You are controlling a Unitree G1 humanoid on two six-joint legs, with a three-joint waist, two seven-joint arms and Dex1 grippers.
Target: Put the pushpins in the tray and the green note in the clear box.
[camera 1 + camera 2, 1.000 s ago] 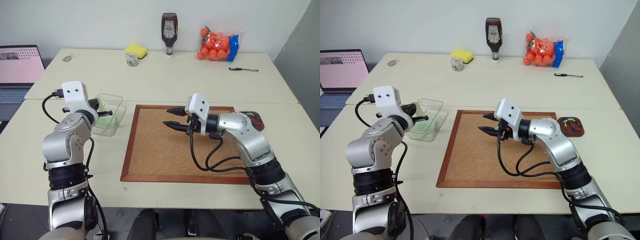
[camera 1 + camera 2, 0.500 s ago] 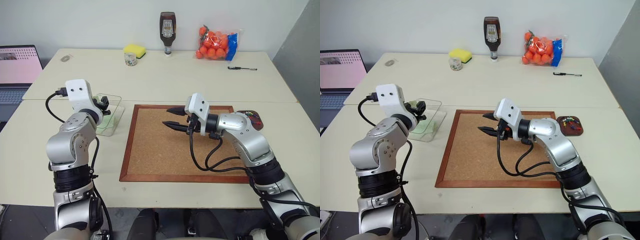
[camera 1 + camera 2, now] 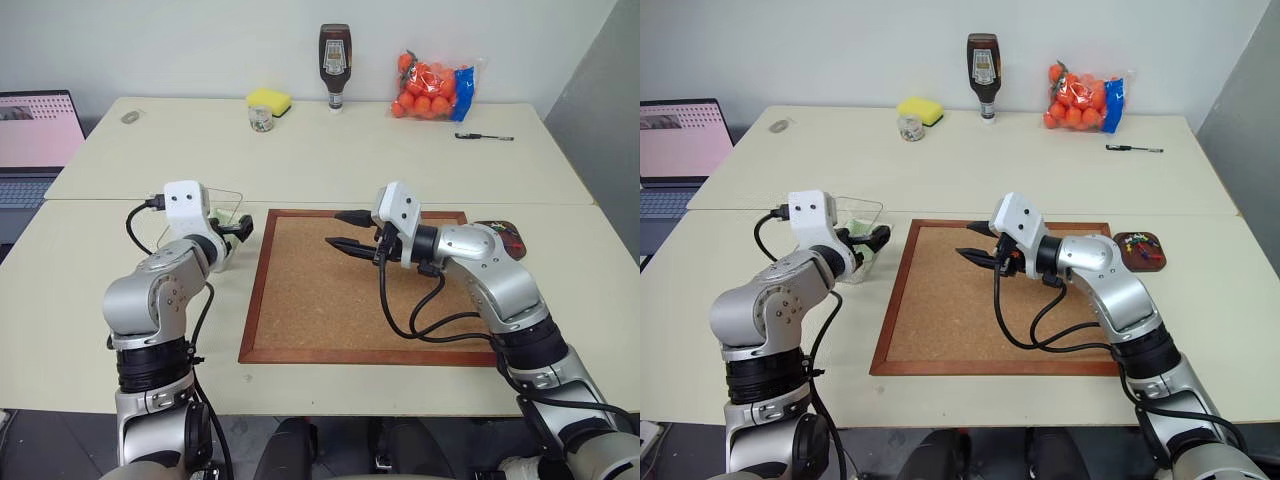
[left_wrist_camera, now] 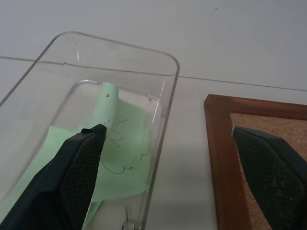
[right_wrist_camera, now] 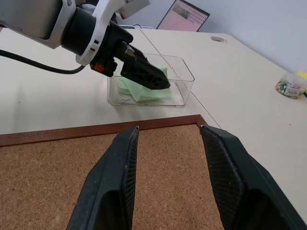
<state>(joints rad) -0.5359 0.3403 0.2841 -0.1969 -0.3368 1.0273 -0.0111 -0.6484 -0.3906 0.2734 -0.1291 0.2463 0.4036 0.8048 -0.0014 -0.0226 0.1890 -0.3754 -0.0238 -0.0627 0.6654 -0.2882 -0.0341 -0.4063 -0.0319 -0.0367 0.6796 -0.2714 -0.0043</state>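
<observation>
The green note (image 4: 122, 151) lies curled inside the clear box (image 4: 120, 52), at the left of the corkboard. My left gripper (image 4: 167, 138) is open just above the box's near right end, one finger over the note and the other over the corkboard's frame. Nothing is between its fingers. My right gripper (image 3: 335, 229) hangs open and empty over the corkboard's far middle, pointing left toward the box. The small reddish-brown tray (image 3: 1140, 251) sits off the board's far right corner, behind my right forearm. Small coloured pushpins (image 3: 1145, 252) lie in it.
The wood-framed corkboard (image 3: 330, 300) covers the table's near middle. Along the far edge stand a yellow sponge (image 3: 271, 100), a small jar (image 3: 263, 118), a sauce bottle (image 3: 336, 65), a bag of oranges (image 3: 435, 88) and a pen (image 3: 485, 137). A laptop (image 3: 35, 130) sits far left.
My left gripper has opened and let go of the green note, which now rests in the clear box. The left arm has shifted right toward the corkboard. The right arm has kept still.
</observation>
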